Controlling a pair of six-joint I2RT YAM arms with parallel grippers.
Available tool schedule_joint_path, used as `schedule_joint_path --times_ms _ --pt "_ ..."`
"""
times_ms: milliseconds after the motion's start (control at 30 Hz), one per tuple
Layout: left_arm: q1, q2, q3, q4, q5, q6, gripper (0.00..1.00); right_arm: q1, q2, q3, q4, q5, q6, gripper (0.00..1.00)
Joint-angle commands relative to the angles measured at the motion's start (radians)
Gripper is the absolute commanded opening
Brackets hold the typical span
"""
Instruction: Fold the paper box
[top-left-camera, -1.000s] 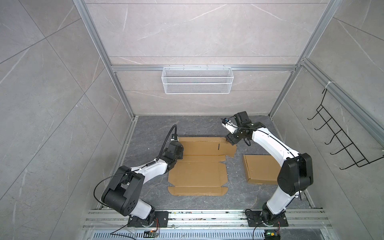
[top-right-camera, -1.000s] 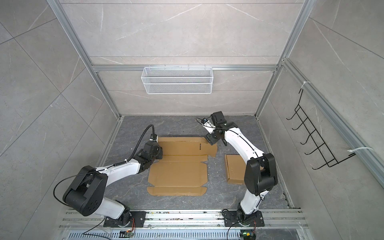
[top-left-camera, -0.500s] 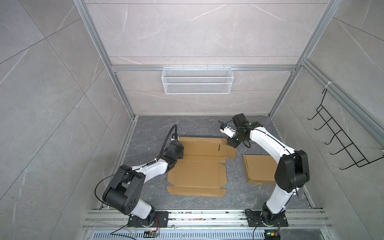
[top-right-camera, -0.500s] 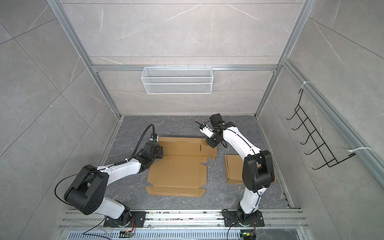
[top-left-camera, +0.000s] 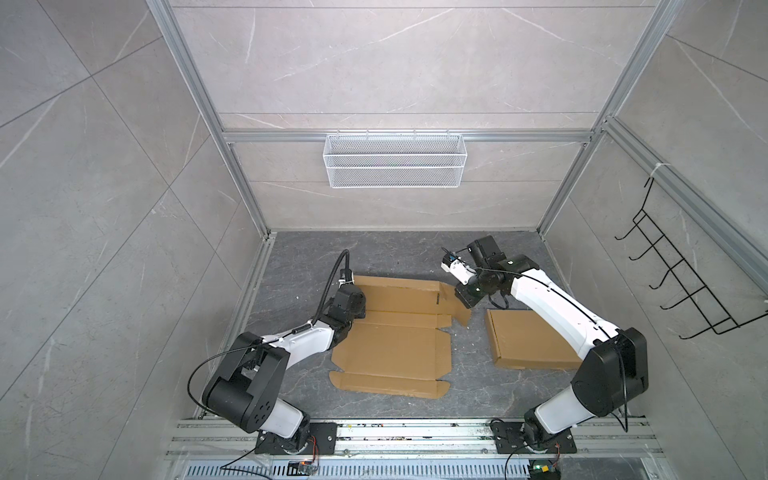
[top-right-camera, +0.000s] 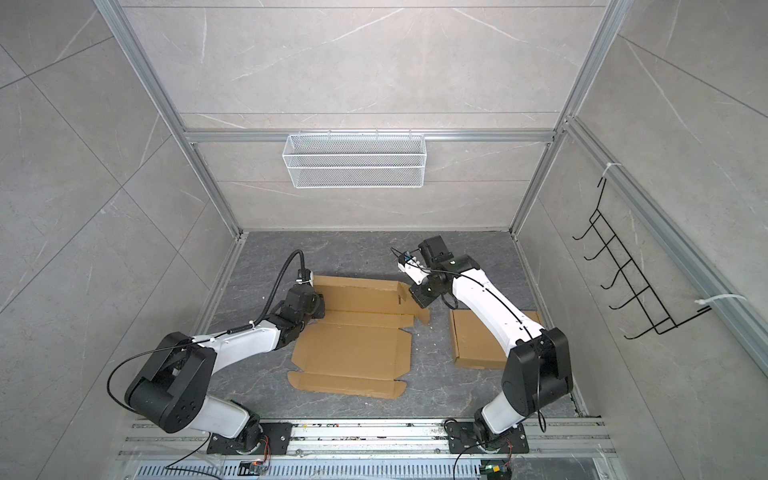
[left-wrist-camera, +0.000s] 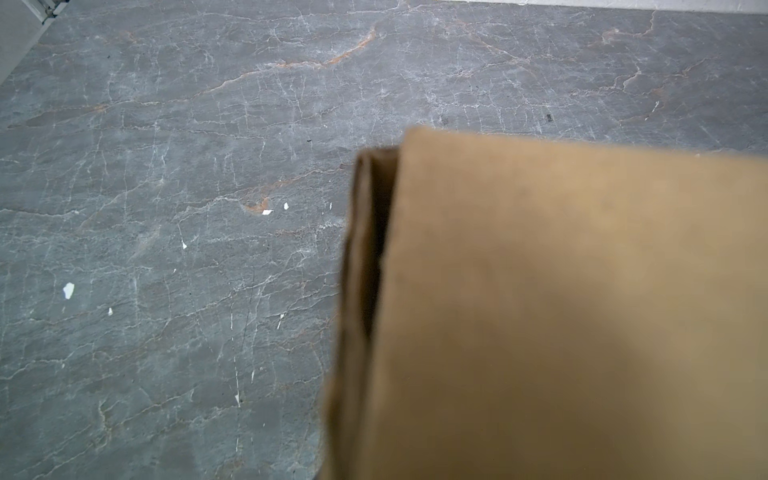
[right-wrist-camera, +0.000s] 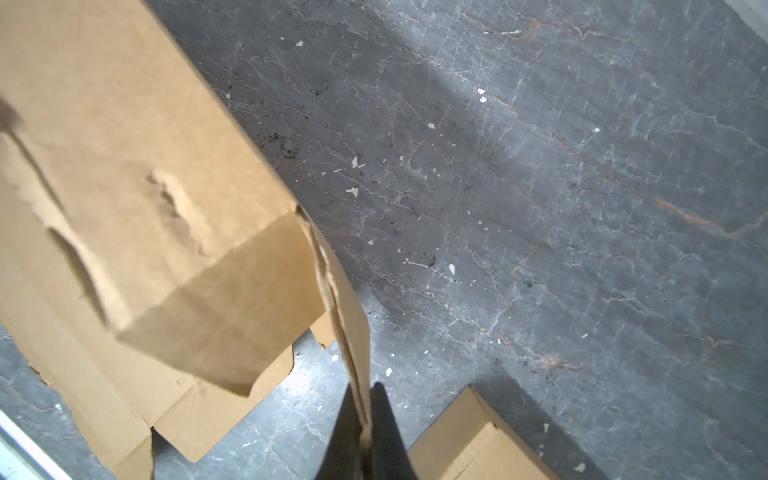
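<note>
Down on the grey surface (top-left-camera: 374, 257), in a top view, the cardboard box blank (top-left-camera: 395, 345) lies unfolded, with a folded box (top-left-camera: 528, 340) just beside it. The left gripper (top-left-camera: 353, 305) is clenched at the blank's far left edge. In the left wrist view, raised blurred cardboard fills one side and the fingers are hidden. In the right wrist view, the right gripper (right-wrist-camera: 365, 432) pinches the upright flap (right-wrist-camera: 345, 316).

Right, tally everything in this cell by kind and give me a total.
Cardboard boxes: 2 (unfolded box blank, folded box)
Robot arms: 2 (left arm, right arm)
White wire basket: 1
Black hook rack: 1
Total: 6
</note>
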Motion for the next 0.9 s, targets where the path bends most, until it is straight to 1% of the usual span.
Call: schedule_joint_path --times_ms 0,100,233,300,367,433,567,633,767,800,867 --pt "-0.003 -0.028 -0.029 0.004 -0.027 -0.034 0.00 0.020 -0.048 -0.018 -0.017 -0.075 0.070 0.05" --pt "-0.002 -0.035 -0.045 0.020 -0.044 -0.053 0.00 0.020 -0.064 -0.037 -0.009 -0.066 0.106 0.04" --pt "-0.003 -0.029 -0.039 0.024 -0.024 -0.067 0.00 0.023 -0.060 -0.061 0.040 -0.076 0.205 0.01" --pt "-0.001 -0.034 -0.031 0.003 -0.006 -0.068 0.05 0.028 -0.072 -0.099 0.083 -0.034 0.193 0.00" --pt "0.003 -0.050 -0.029 -0.015 0.013 -0.064 0.10 0.030 -0.087 -0.134 0.119 0.028 0.160 0.00" --pt "0.009 -0.072 -0.032 -0.033 0.033 -0.056 0.14 0.030 -0.095 -0.152 0.142 0.062 0.122 0.00" --pt "0.031 -0.111 -0.027 -0.088 0.062 -0.053 0.24 0.031 -0.090 -0.163 0.170 0.064 0.077 0.00" --pt "0.050 -0.150 -0.027 -0.132 0.077 -0.057 0.31 0.031 -0.077 -0.158 0.169 0.069 0.062 0.00" --pt "0.087 -0.285 -0.016 -0.247 0.121 -0.047 0.44 0.032 -0.057 -0.146 0.156 0.093 0.043 0.00" --pt "0.088 -0.316 0.000 -0.278 0.133 -0.033 0.46 0.032 -0.056 -0.146 0.157 0.098 0.039 0.00" --pt "0.088 -0.356 0.033 -0.355 0.154 -0.022 0.48 0.032 -0.053 -0.141 0.157 0.102 0.036 0.00"
